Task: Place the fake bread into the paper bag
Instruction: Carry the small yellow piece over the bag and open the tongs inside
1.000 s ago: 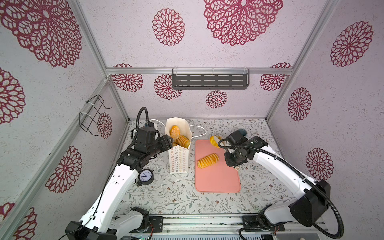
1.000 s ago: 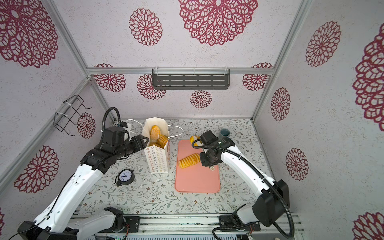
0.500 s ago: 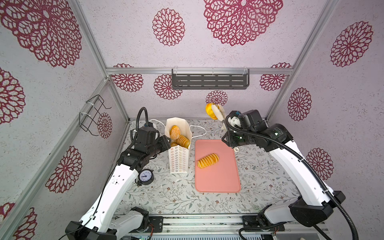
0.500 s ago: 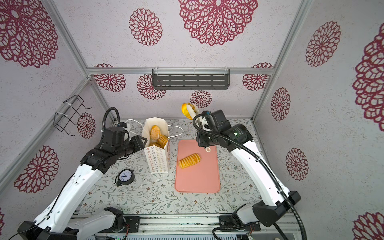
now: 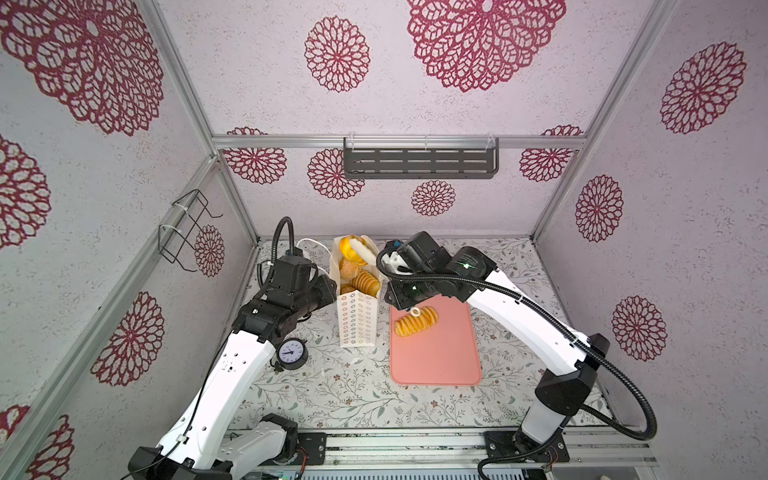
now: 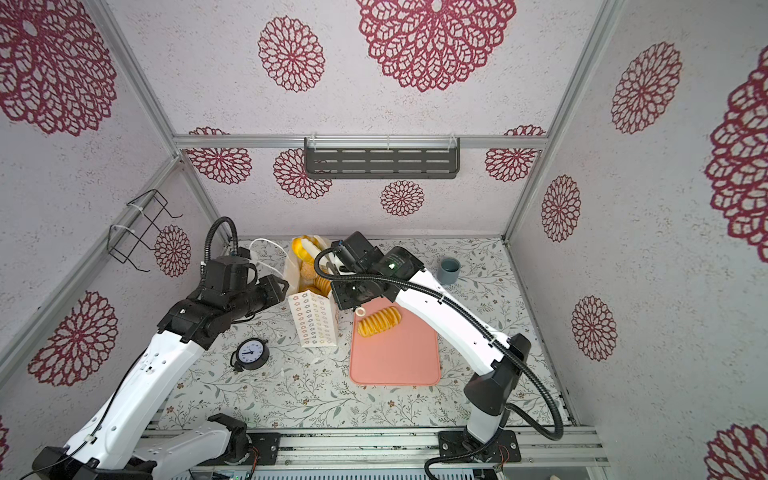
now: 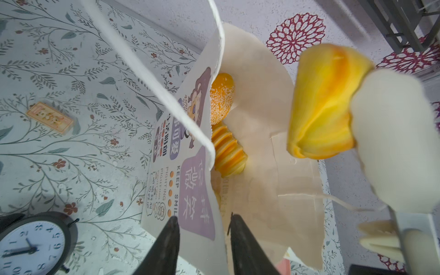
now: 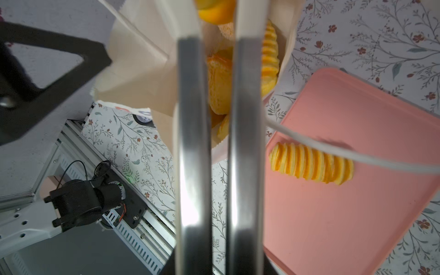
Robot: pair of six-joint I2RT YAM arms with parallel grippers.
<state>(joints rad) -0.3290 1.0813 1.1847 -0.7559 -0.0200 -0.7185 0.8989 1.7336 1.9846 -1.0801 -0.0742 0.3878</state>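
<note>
The white paper bag (image 5: 357, 320) (image 6: 316, 320) stands upright, left of the pink tray (image 5: 436, 361). A ridged roll (image 7: 228, 152) and a sugared bun (image 7: 221, 100) lie inside it. My right gripper (image 5: 358, 250) (image 6: 305, 248) hangs over the bag's mouth, shut on a golden piece of fake bread (image 7: 326, 102) (image 8: 214, 14). Another ridged roll (image 5: 415, 322) (image 8: 312, 165) lies on the tray. My left gripper (image 7: 203, 217) (image 5: 332, 289) straddles the bag's printed wide wall (image 7: 190, 166) near its rim. One black finger is outside and one inside, still apart.
A small black clock (image 5: 291, 353) (image 7: 28, 242) stands in front of the left gripper. A grey cup (image 6: 449, 270) sits at the back right. A small orange tag (image 7: 50, 117) lies on the floral table. A white cord handle (image 8: 357, 157) crosses above the tray.
My right arm lifted the bread from the tray's far end and swung left, to above the bag's mouth. The left jaws narrowed around the bag's wall.
</note>
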